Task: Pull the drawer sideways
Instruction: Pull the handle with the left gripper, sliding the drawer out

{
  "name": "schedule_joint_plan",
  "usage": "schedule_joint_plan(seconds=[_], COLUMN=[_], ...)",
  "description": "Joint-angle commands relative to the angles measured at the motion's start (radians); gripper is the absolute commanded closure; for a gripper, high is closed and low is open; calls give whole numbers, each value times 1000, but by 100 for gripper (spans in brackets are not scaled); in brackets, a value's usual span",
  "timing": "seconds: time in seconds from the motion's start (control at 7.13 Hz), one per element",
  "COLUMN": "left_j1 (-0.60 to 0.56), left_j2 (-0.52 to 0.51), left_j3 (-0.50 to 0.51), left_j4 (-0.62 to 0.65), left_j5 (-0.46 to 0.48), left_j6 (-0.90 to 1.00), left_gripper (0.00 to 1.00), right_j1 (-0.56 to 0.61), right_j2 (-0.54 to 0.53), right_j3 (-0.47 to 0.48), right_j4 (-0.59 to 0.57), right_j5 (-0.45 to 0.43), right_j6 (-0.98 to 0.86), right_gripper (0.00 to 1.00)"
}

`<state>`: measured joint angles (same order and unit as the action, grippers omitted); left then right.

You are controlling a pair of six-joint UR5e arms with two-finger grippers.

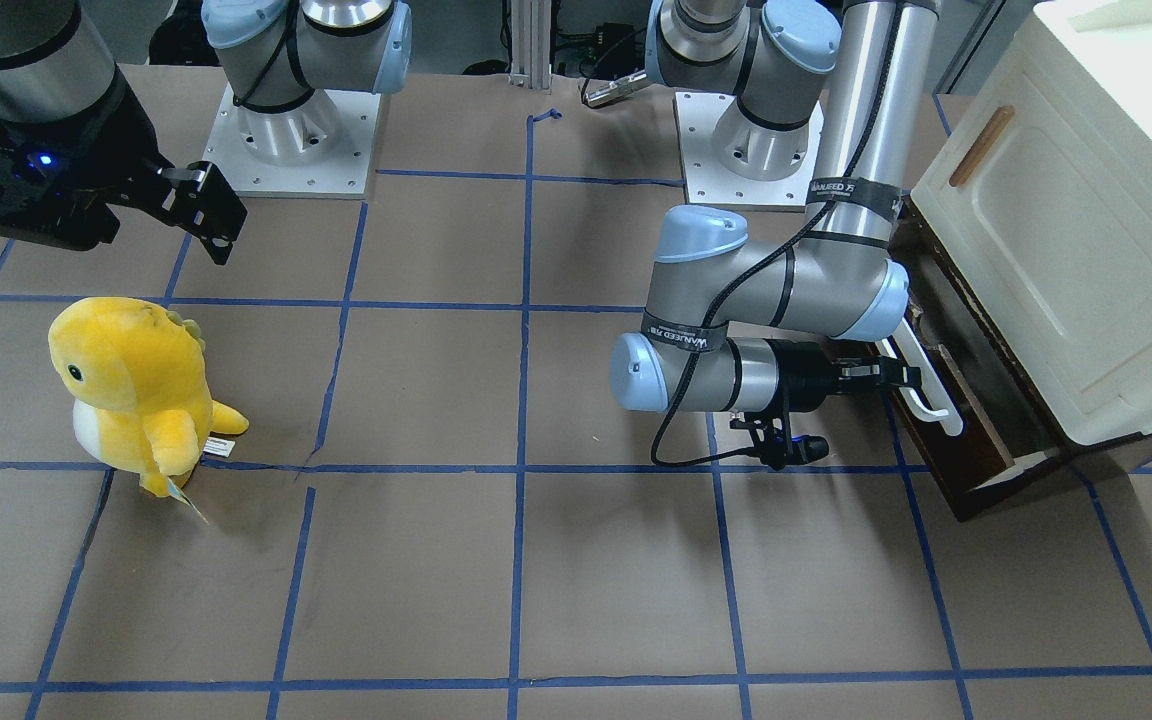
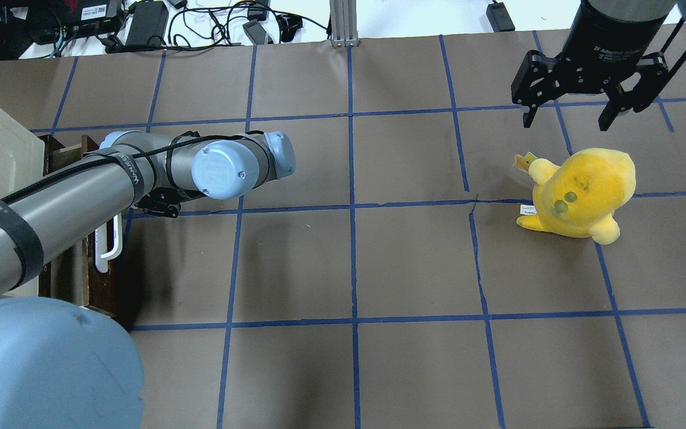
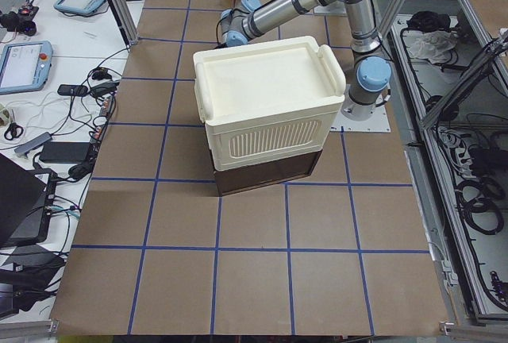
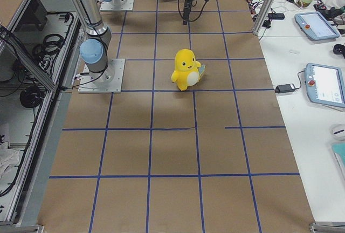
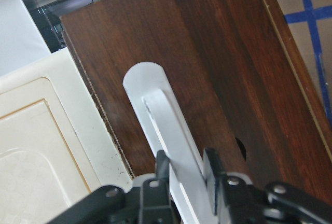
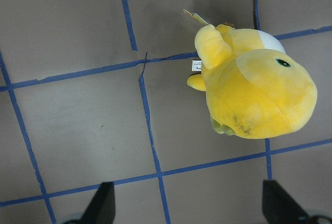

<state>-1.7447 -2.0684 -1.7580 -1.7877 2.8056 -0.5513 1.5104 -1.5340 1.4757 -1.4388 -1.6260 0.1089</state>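
Observation:
The drawer (image 1: 948,462) has a dark brown front with a long white bar handle (image 1: 928,388) and sits under the cream-white cabinet (image 1: 1066,220) well in from the table's edges. It stands out a little from the cabinet, with a strip of pale inner wood (image 1: 1031,462) showing. My left gripper (image 1: 898,375) is shut on the handle. In the left wrist view the two black fingers of the left gripper (image 5: 185,157) clamp the white handle (image 5: 155,105) against the brown front (image 5: 155,47). My right gripper (image 2: 569,116) is open and empty, hovering above the table.
A yellow plush toy (image 1: 136,385) stands on the brown paper table under and near my right gripper, and it also shows in the right wrist view (image 6: 254,86). Blue tape lines grid the table. The cabinet has a small wooden handle (image 1: 981,145).

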Motion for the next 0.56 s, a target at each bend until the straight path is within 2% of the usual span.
schedule_joint_plan(seconds=[0.0, 0.42], left_j1=[-7, -19], left_j2=[-1, -1], left_j3=[0, 0], left_j4=[-4, -9], left_j5=[6, 8], left_j6=[2, 5], left_gripper=[83, 83], right_j1=[1, 1], right_j2=[0, 0], right_j3=[0, 0], right_j4=[0, 0], right_j5=[0, 0], right_j6=[0, 0], right_gripper=[0, 0])
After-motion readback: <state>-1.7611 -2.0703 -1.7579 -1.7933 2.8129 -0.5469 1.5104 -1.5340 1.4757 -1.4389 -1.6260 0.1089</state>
